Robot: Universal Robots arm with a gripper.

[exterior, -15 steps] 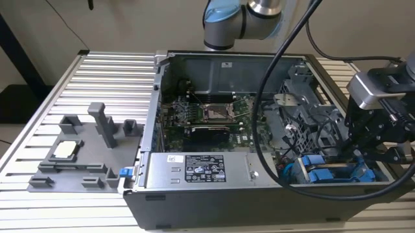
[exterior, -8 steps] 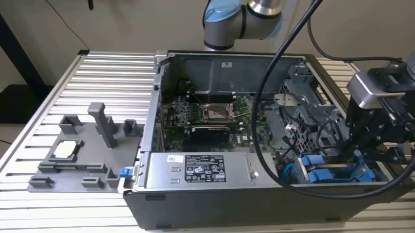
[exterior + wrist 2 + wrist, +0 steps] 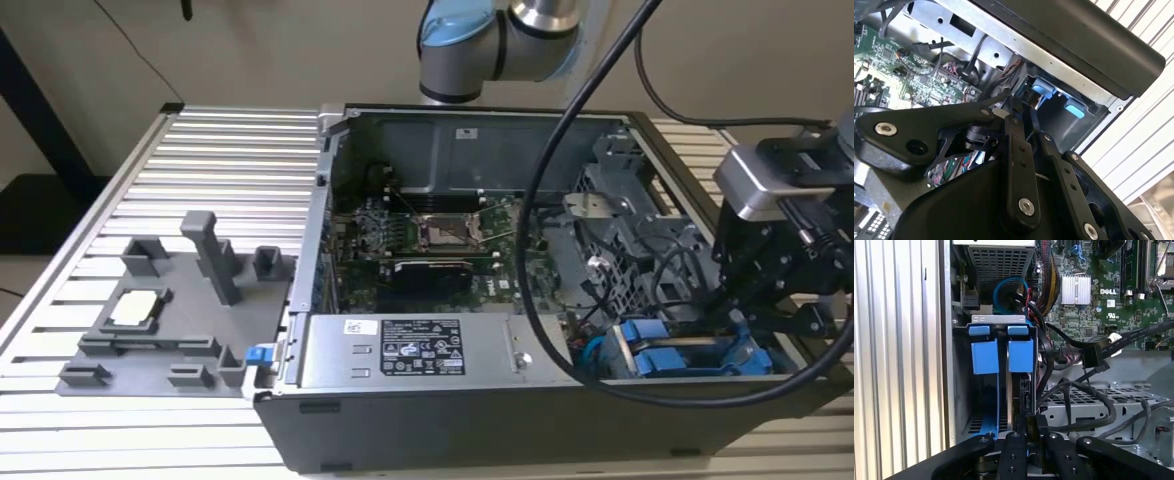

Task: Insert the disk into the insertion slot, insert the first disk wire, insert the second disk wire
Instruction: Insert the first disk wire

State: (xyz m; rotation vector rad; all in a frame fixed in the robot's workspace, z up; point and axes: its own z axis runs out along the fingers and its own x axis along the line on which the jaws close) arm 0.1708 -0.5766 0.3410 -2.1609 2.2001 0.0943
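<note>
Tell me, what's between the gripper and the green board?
In the first wrist view, black cables loop over a grey perforated metal plate between the gripper and the green board.

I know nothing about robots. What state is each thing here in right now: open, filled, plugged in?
Computer case: lying on its side, open.
Disk: edge-on inside the insertion slot; how deep, cannot tell.
Neighbouring bay: looks empty.
End effector: inside the case, at the disk's near edge.
Black connector: hanging loose, apparently unplugged.
</note>
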